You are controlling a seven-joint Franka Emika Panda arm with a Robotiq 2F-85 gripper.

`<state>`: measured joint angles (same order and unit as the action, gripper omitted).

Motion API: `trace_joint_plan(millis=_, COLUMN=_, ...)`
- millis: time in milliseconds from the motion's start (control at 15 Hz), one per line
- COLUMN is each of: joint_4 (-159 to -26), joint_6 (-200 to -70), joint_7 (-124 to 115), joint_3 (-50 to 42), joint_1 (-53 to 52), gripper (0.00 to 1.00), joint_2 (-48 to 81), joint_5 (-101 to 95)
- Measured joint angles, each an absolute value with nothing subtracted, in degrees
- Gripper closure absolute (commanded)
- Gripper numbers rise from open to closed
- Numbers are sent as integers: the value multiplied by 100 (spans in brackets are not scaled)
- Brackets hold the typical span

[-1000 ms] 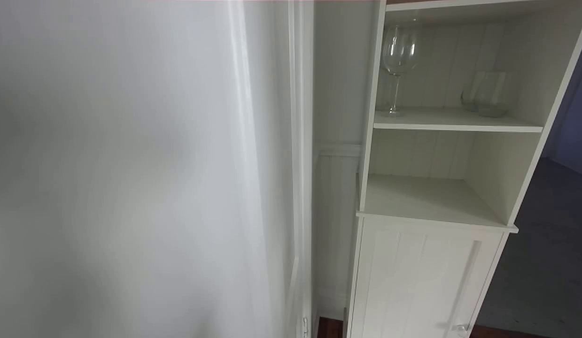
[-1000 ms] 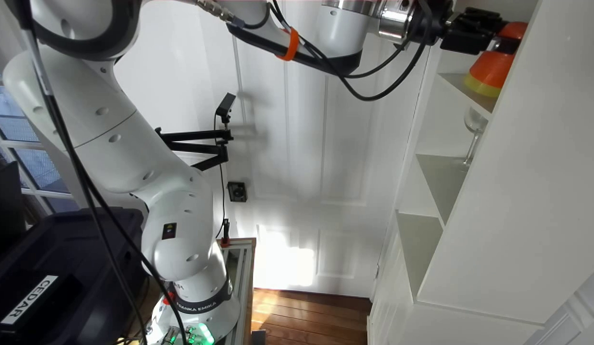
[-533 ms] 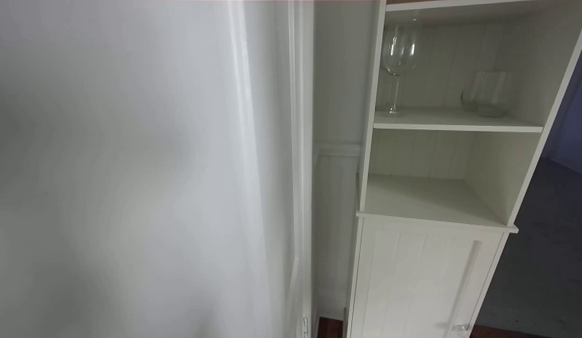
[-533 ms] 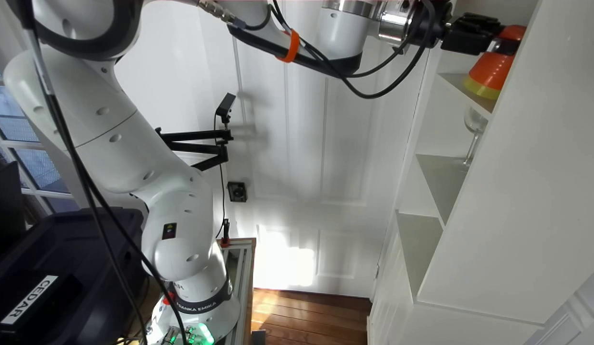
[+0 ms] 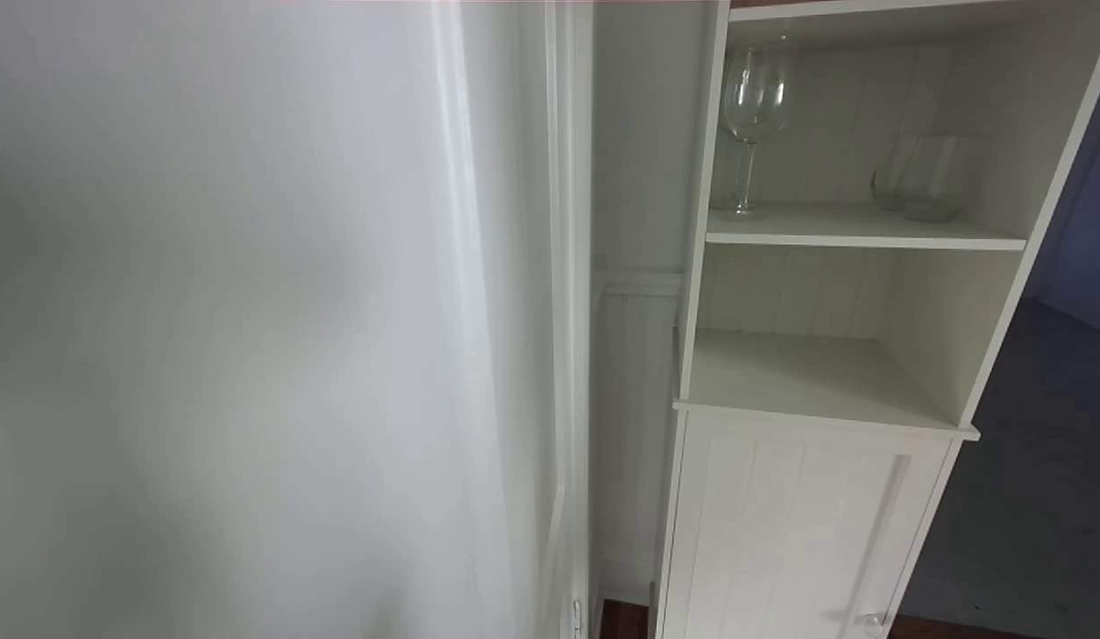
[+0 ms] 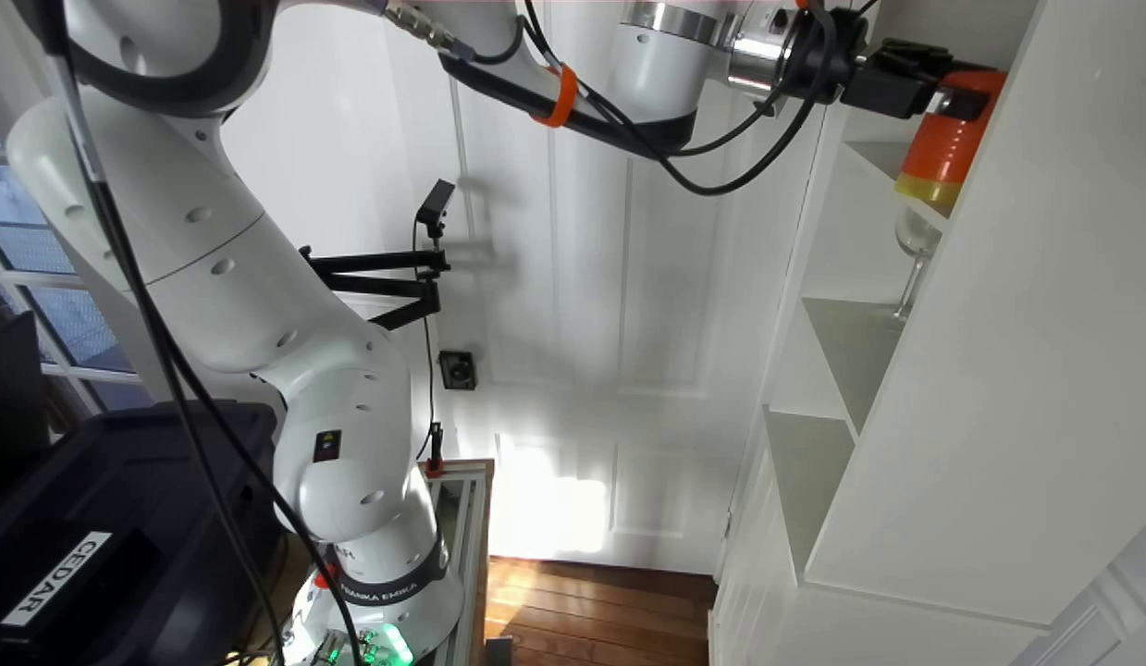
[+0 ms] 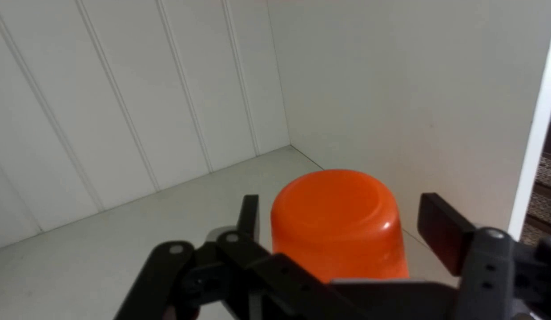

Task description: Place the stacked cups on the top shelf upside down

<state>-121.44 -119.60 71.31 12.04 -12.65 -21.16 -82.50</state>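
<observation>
The stacked cups (image 6: 950, 146), orange with a yellow band at the bottom, stand upside down on the top shelf (image 7: 137, 249) of the white cabinet. From the wrist view the orange base (image 7: 333, 209) faces up, close to the shelf's side wall. My gripper (image 7: 344, 218) is open around the stack, a finger on either side. Gaps show between the cup wall and both fingers (image 7: 444, 231). How many cups are nested cannot be seen, and the lower part of the stack is hidden behind the gripper in the wrist view.
The cabinet's side panel (image 6: 1016, 351) rises right beside the gripper. On the shelf below are a wine glass (image 5: 755, 98) and stemless glasses (image 5: 936, 182). A white door (image 6: 582, 277) stands behind the arm, and black cables hang below the wrist.
My gripper has opened from its grip on the stack and moved slightly lower. The stack, pinched-looking and leaning before, now stands straighter and a little lower, its yellow band at the shelf's edge.
</observation>
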Motion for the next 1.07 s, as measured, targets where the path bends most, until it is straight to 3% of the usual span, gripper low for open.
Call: trace_joint_plan(millis=1067, joint_4=-12156, joint_6=-11929, joint_7=7135, joint_3=1189, joint_1=-1294, gripper=0, joint_2=-2347, joint_5=-8114)
